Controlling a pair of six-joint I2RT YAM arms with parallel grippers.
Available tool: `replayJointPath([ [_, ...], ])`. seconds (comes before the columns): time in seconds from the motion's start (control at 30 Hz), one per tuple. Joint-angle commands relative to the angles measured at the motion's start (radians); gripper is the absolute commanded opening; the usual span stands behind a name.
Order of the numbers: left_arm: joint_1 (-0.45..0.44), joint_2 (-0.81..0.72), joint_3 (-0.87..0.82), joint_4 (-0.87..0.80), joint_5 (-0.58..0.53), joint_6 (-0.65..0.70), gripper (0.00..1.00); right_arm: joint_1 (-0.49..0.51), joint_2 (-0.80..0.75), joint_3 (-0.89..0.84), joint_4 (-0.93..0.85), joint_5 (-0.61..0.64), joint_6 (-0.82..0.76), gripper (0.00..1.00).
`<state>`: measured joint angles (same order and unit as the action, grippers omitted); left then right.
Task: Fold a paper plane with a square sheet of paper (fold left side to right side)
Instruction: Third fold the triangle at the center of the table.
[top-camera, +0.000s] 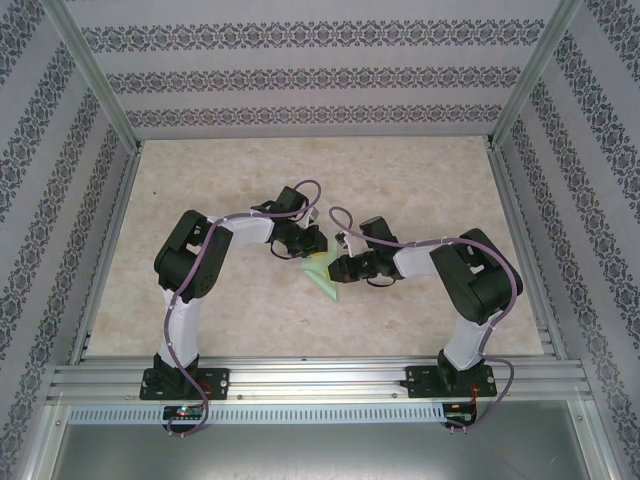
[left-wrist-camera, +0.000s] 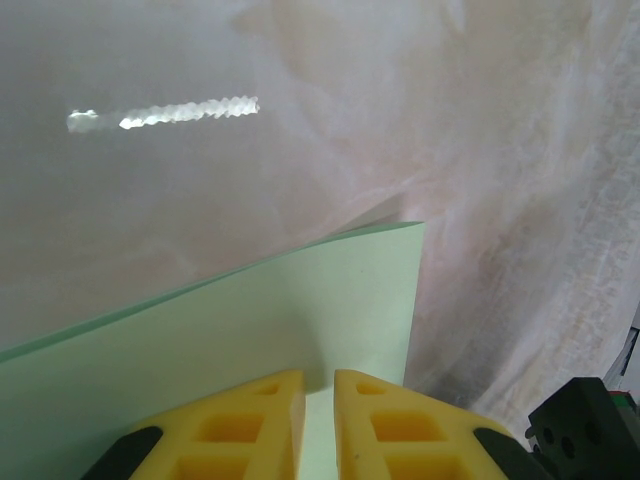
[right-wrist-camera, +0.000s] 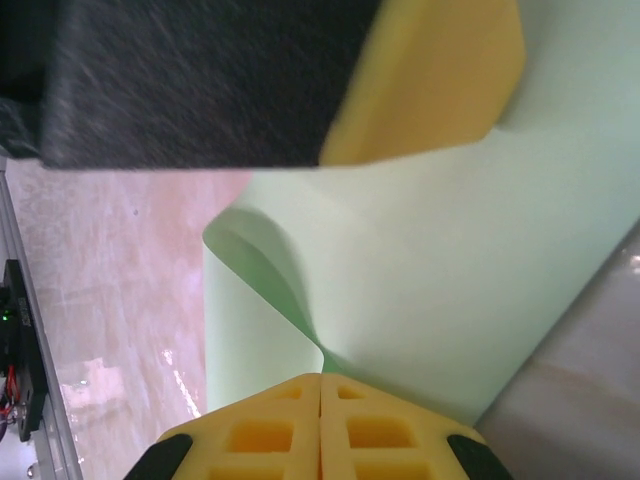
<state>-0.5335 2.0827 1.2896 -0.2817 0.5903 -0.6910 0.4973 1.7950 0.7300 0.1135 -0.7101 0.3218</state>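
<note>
**Sheet of paper** (top-camera: 325, 277): pale mint green and not lying flat. It rests under the two grippers on the middle of the table (top-camera: 430, 180). It is curled and partly doubled over, so it no longer reads as a plain square.

**Left gripper** (left-wrist-camera: 320, 405): the yellow fingers (left-wrist-camera: 250, 425) are drawn close, leaving only a thin slit with green showing inside it. I read this as pressing down on top of the sheet. From the fingertips the paper runs forward and off to the left of the wrist view as one smooth, tilted plane. Its straight side edge sits just outside the right-hand finger, and the corner lies ahead of the tips. Past that edge is marbled tabletop, blurred.

**Right gripper** (right-wrist-camera: 320, 400): the fingers are pressed together with no gap, clamped on the sheet where a curl of paper runs into the tips. Ahead of the tips the paper opens into a loop. One ply bows out to the left in this view, and the other spreads wide forward and to the right. At the far side of the sheet, one yellow finger of the left gripper lies against the paper, with its black body beside it.

**Top view:** the grippers point at each other, tips near together. The sheet is between and below them, and a pointed corner sticks out on the base side of the right gripper. Patterned walls (top-camera: 300, 40) surround the table.
</note>
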Motion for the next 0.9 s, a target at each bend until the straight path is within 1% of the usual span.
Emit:
replayJointPath([
  [0.0, -0.03, 0.071, -0.027, -0.032, -0.052, 0.013, 0.18, 0.009, -0.025, -0.017, 0.01, 0.014, 0.008, 0.08],
  [0.53, -0.031, 0.065, -0.03, -0.03, -0.049, 0.01, 0.18, 0.008, 0.008, 0.004, -0.021, 0.04, -0.001, 0.08],
  [0.87, -0.03, 0.069, -0.036, -0.029, -0.052, 0.01, 0.18, 0.004, -0.025, 0.019, -0.026, 0.027, 0.0, 0.08],
])
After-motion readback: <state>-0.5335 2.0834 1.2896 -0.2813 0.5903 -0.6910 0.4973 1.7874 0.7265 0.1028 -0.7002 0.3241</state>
